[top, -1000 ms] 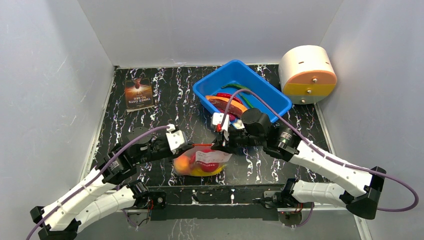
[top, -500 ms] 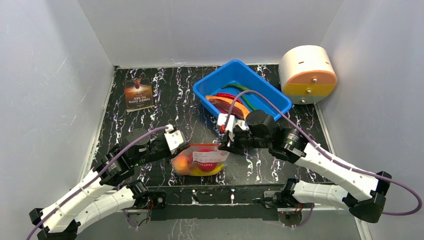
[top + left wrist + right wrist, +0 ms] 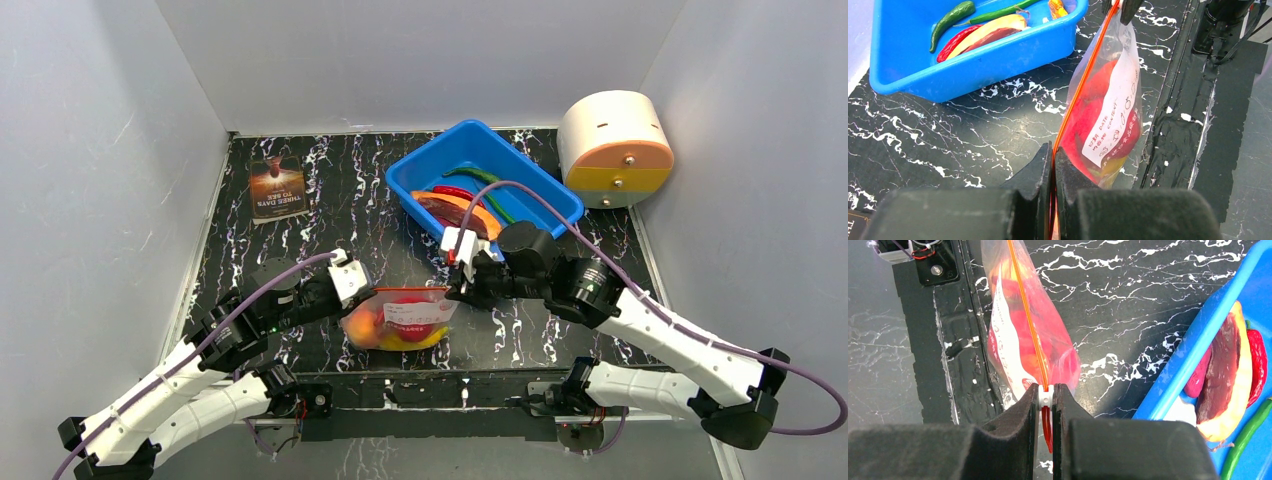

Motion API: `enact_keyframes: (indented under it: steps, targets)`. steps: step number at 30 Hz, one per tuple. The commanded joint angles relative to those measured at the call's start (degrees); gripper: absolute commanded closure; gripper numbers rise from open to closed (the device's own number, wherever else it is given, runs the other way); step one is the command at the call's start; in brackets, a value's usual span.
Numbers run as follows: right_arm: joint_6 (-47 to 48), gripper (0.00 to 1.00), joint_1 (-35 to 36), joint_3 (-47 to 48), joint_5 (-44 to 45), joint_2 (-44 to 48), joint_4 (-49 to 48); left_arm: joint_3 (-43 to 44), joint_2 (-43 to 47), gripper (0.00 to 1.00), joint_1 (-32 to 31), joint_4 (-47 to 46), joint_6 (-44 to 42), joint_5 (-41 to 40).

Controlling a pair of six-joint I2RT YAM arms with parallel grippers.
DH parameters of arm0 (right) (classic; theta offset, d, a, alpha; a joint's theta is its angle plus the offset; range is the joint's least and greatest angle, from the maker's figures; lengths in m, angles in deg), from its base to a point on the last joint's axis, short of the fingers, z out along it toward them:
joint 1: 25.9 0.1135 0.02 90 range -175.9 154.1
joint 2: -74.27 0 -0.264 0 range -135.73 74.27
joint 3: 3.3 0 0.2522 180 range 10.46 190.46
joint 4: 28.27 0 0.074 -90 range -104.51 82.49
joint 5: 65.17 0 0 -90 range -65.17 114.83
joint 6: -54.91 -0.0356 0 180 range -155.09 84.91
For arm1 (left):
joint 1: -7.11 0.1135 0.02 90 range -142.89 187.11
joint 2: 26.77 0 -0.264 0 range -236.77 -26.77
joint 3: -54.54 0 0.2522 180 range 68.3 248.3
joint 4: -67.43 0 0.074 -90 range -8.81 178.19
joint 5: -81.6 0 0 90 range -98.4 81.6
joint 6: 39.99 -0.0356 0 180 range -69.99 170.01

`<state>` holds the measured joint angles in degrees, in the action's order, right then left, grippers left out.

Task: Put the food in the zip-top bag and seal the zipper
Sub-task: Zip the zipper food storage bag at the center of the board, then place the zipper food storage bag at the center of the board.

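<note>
Left gripper (image 3: 1053,150) and right gripper (image 3: 1046,390) each clamp an end of the zipper (image 3: 1083,80). Anchor w/ left, slide right along it — bag (image 3: 1115,107) taut, no slack.

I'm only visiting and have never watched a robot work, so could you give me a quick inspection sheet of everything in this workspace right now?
Surface: black marbled table; no spills seen.
Job's things: zip-top bag held stretched between both pincers, food inside; orange zipper pulled taut.
Clutter: blue tub holding chilies and other toy food; brown card; white-and-orange drum.
Grippers: left pincer and right pincer each shut on one end of the zipper.
Cables: a purple cable loops along each arm.
Surroundings: plain grey walls on three sides.
</note>
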<state>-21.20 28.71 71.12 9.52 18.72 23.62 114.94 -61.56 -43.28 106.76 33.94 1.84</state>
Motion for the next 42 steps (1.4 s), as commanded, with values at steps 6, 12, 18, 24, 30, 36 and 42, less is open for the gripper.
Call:
enact_keyframes:
  steps: [6,12,18,24,30,36,42]
  targets:
    - [0.88,1.00,-0.95,2.88,5.12,3.64,3.93,1.55,1.56,1.00,0.65,2.48,-0.45,-4.59]
    - [0.94,1.00,-1.00,3.31,6.43,4.35,5.42,1.51,1.57,1.00,0.65,2.74,-0.38,-4.97]
    - [1.18,1.00,-1.00,3.74,10.29,4.26,7.90,1.44,0.83,1.00,0.65,2.98,0.42,-5.67]
    - [1.14,1.00,-1.00,4.11,12.90,4.96,9.50,1.36,0.68,1.00,0.67,2.91,0.73,-7.90]
    - [0.85,0.98,-1.01,3.75,18.92,4.84,10.29,1.05,0.12,1.00,0.65,2.62,2.48,-9.43]
    - [-1.89,0.61,-1.00,3.49,15.75,5.52,2.87,0.21,-0.23,1.00,0.69,-2.17,9.95,-13.35]
    - [-5.00,0.33,-1.00,3.94,14.36,5.78,-3.22,1.50,-5.80,1.00,0.65,-3.76,18.97,-20.01]
